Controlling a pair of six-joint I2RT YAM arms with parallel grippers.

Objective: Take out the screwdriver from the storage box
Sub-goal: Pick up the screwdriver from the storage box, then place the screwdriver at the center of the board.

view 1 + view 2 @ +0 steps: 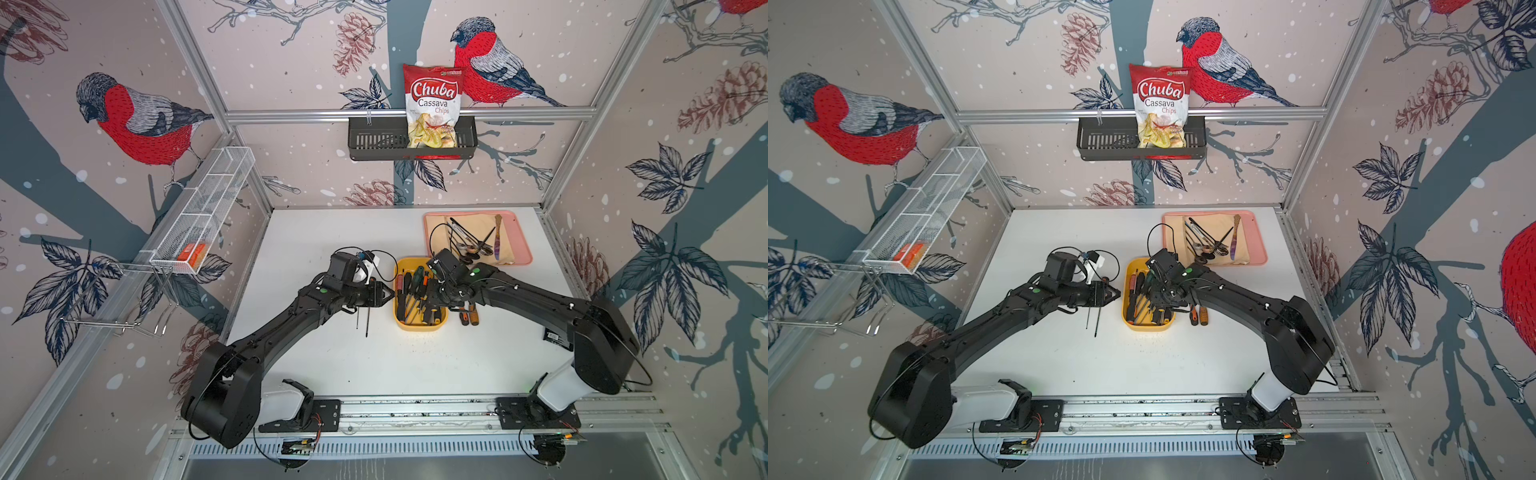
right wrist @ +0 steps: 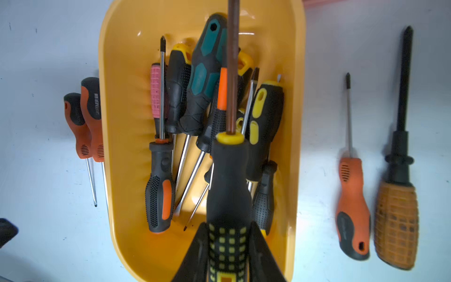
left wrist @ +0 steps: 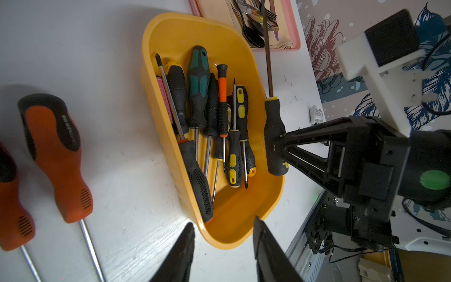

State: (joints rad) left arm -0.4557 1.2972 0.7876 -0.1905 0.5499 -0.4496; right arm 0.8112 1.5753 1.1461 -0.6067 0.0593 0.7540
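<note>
The left fingers (image 1: 388, 296) hover partly spread, holding nothing, at 9 o'clock of the yellow storage box (image 1: 420, 327) on the white counter (image 1: 332, 365). The right fingers (image 3: 277, 146) are clamped on a black-and-yellow screwdriver (image 2: 229, 175) by its handle, above the others piled in the box. Two orange-handled screwdrivers (image 1: 473, 315) lie at the box's 3 o'clock.

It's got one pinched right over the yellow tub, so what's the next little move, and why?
Probably carry it sideways, clear of the storage box. The right gripper is shut on the black-and-yellow screwdriver, held over the other screwdrivers in the box, and an orange-handled screwdriver already lies on the white table beside it.
</note>
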